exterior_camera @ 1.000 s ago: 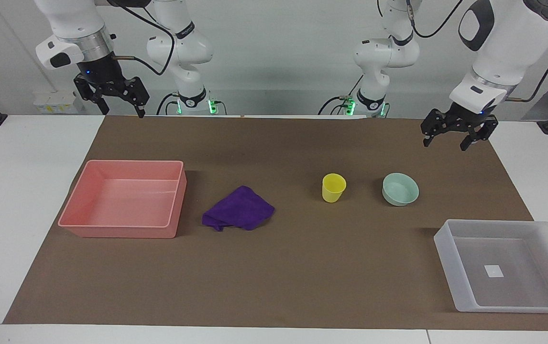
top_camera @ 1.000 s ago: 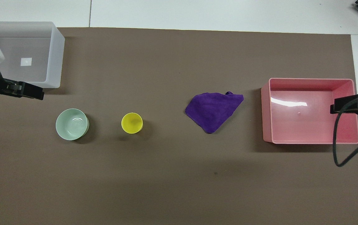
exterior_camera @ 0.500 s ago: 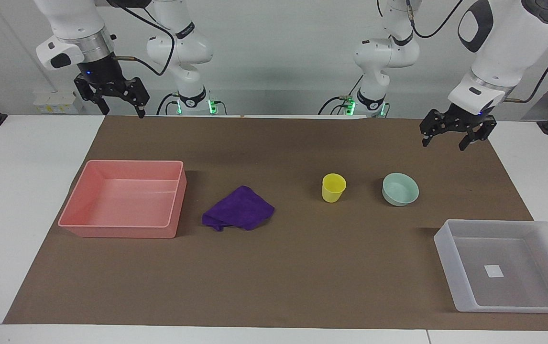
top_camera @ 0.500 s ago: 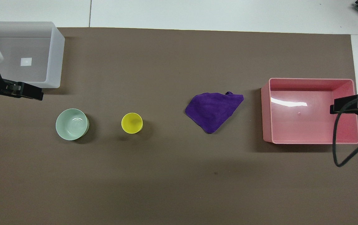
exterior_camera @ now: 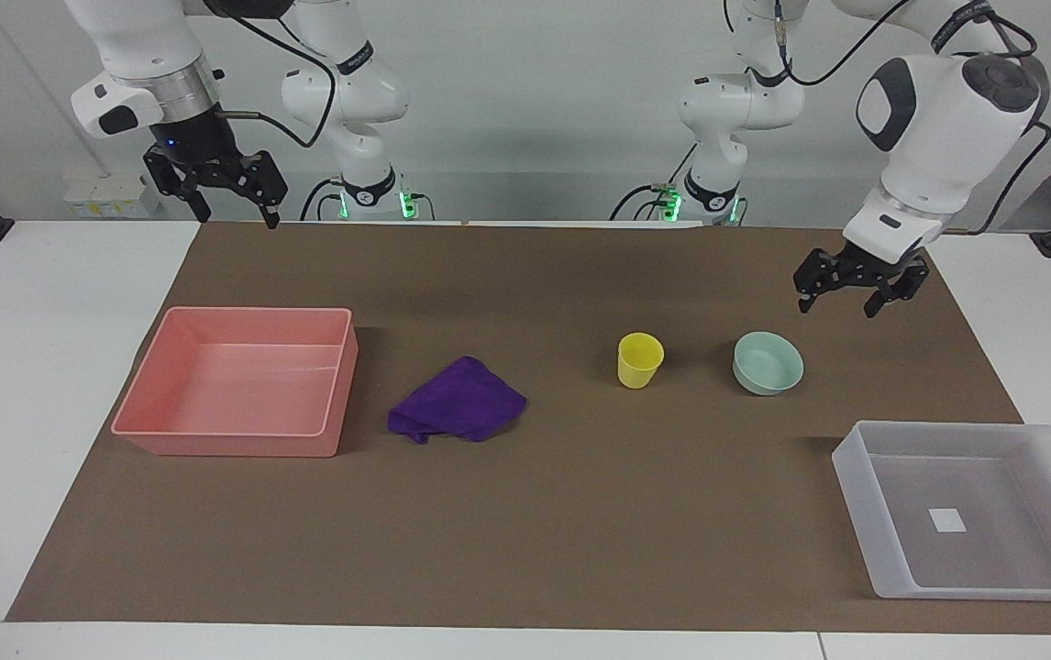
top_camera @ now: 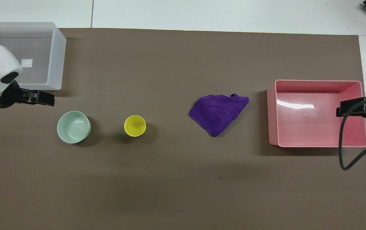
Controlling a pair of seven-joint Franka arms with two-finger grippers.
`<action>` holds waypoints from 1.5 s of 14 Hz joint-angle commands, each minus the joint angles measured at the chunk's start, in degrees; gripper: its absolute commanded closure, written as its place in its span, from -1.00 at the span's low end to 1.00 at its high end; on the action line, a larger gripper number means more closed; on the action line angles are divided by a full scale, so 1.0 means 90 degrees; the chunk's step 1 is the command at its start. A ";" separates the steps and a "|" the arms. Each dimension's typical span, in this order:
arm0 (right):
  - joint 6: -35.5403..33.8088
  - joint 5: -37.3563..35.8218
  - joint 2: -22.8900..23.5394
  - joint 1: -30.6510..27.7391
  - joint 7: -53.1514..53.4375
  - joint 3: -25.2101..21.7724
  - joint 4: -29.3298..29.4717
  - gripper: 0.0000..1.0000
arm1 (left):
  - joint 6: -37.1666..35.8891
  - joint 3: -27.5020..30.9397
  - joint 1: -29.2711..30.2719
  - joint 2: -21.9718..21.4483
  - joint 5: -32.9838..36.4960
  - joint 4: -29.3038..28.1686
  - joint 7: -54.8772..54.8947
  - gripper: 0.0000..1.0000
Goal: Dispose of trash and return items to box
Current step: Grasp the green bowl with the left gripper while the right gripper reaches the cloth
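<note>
- Nearest the robots, the left hand (exterior_camera: 835,298) has dropped from its higher spot a second ago and drifted toward the bowl (exterior_camera: 768,363); it now hangs well above the mat, near the bowl but apart from it, fingers spread and holding nothing.
- This reads as the start of a reach for the bowl, so the returning of items is likely to come first; nothing has been picked up yet.
- The right hand (exterior_camera: 230,203) has hardly moved: it waits in the air over the counter's (exterior_camera: 49,367) edge at the right arm's end, fingers spread, empty.
- Next out, in one row across the brown mat (exterior_camera: 580,513), lie the bowl, the yellow cup (exterior_camera: 640,359) and the purple cloth (exterior_camera: 457,401), each where it was a second ago. The cup stands upright, between bowl and cloth, with clear gaps on both sides.
- The pink bin (exterior_camera: 241,380) sits beside the cloth toward the right arm's end; it holds nothing, so the trash is not yet disposed of.
- Farthest out, at the left arm's end, is the box (exterior_camera: 975,509): only its white label (exterior_camera: 946,520) shows on the floor, so neither cup nor bowl is returned.
</note>
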 commanded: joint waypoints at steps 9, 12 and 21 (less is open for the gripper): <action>0.2799 0.0107 0.0779 0.0851 0.0646 0.0047 -0.0959 -1.00 | 0.3055 -0.0045 0.0350 -0.0027 0.0101 -0.2741 0.0077 -1.00; 0.3630 0.0058 0.1589 0.1212 0.1114 0.0037 -0.0969 -1.00 | 0.3417 -0.0045 0.0428 0.0130 0.0101 -0.2937 0.0117 -0.76; 0.5232 -0.0146 0.2930 0.1857 0.1760 0.0037 -0.1455 -1.00 | 0.3692 -0.0065 0.0418 0.0336 -0.0045 -0.3035 0.0117 1.00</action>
